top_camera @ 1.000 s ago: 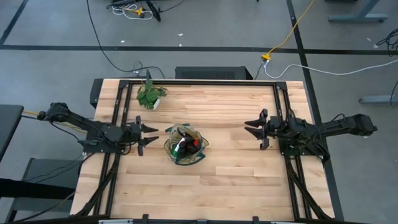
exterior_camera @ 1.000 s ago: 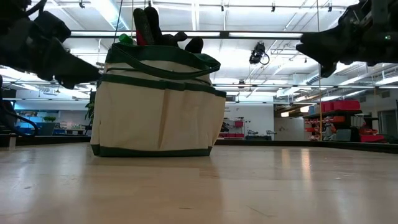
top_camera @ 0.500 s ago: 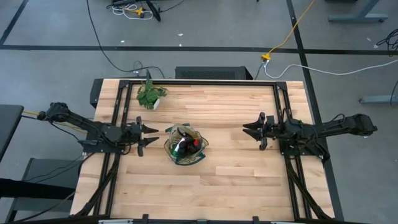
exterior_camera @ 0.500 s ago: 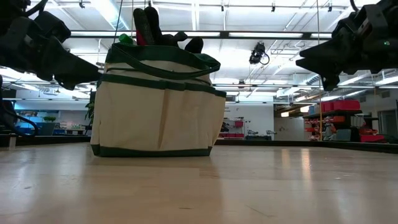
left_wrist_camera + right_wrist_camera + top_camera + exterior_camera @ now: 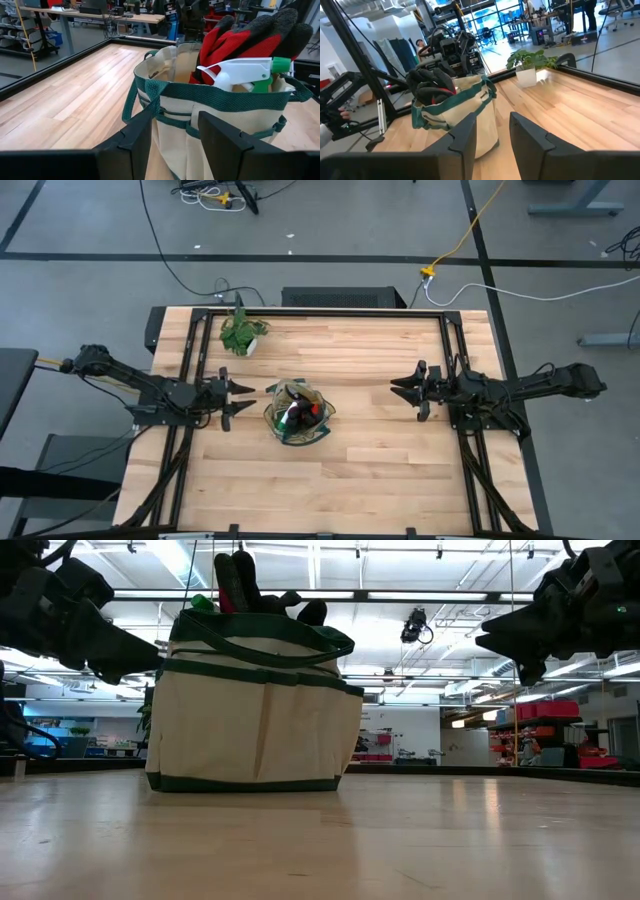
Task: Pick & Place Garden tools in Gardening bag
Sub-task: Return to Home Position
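— Left gripper (image 5: 240, 397)?
— Part open, empty. Gardening bag (image 5: 250, 730) dead ahead of the fingertips, just beyond, standing upright.
— Right gripper (image 5: 402, 392)?
— Parted too, empty; facing the bag's other side, well apart.
— Tools?
— Red gloves (image 5: 235, 40) and spray bottle (image 5: 245, 70) poking from the bag's mouth. Probably only drawing straight back needed; tighter clearance on the left.
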Robot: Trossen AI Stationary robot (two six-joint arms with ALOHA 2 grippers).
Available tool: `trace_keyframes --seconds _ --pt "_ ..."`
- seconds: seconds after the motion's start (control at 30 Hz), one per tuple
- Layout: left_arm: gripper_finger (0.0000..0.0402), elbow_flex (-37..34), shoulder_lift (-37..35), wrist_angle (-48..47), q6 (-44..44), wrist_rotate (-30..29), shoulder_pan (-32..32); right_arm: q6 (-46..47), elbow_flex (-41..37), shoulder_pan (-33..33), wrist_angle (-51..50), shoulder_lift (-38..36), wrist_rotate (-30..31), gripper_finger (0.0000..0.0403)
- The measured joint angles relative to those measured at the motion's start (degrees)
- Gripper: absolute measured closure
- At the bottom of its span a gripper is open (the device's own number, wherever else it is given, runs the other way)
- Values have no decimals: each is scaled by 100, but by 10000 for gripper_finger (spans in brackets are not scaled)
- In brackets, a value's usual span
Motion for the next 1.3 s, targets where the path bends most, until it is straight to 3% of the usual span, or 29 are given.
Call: trace_keyframes --seconds 0.33,0.63,0.93,1.3 --pt "234 -2 0 4 -1 11 402 2 2 -189 -545 -234 -13 284" --pt "234 -2 0 7 0 4 867 -1 4 -393 -1817 -1278 -2 284" --pt "234 -4 0 7 0 -2 903 -1 4 -393 -2113 -1903 -2 284" --pt "234 -7 -1 7 -2 -2 903 -1 4 -391 -2173 -1912 -4 284"
